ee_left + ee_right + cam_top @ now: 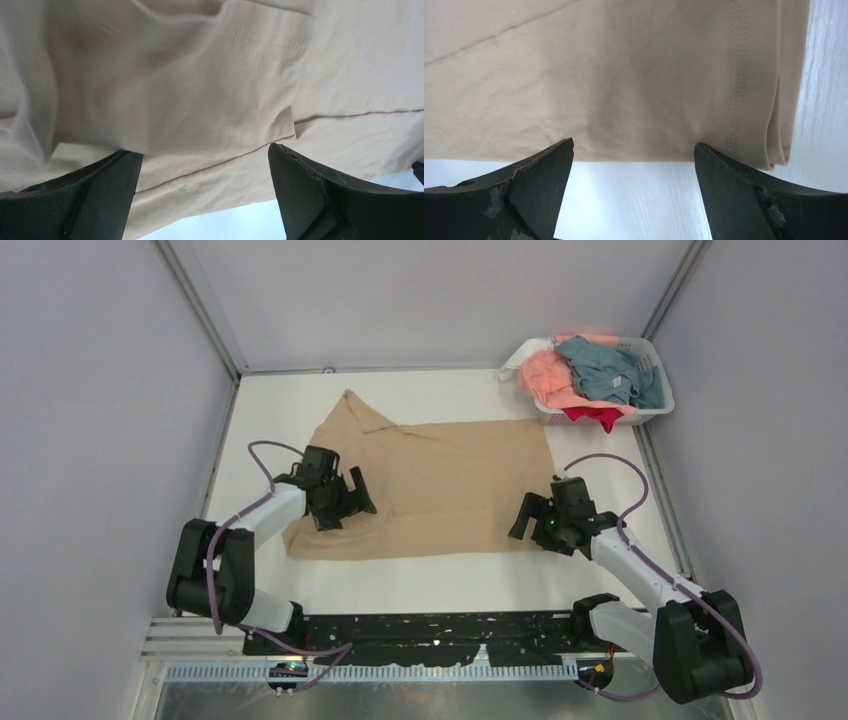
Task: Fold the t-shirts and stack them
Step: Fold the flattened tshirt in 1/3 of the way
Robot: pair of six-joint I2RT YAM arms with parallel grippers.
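The tan-beige t-shirt point(440, 485) lies spread on the white table, partly folded, with a sleeve sticking out at its far left. My left gripper point(340, 502) is open over the shirt's near-left part; in the left wrist view point(205, 155) wrinkled cloth point(175, 90) fills the space beyond the jaws. My right gripper point(535, 520) is open at the shirt's near-right corner; in the right wrist view point(634, 152) the shirt's near edge and stitched hem point(736, 90) lie just beyond the fingertips. Salmon-pink point(548, 380), grey-blue point(608, 370) and red point(592, 417) shirts lie in the basket.
The white slotted basket point(655, 412) stands at the far right corner. Grey walls and metal frame rails point(205, 310) enclose the table on the sides and back. Bare white tabletop point(440, 580) runs between the shirt and the arm bases.
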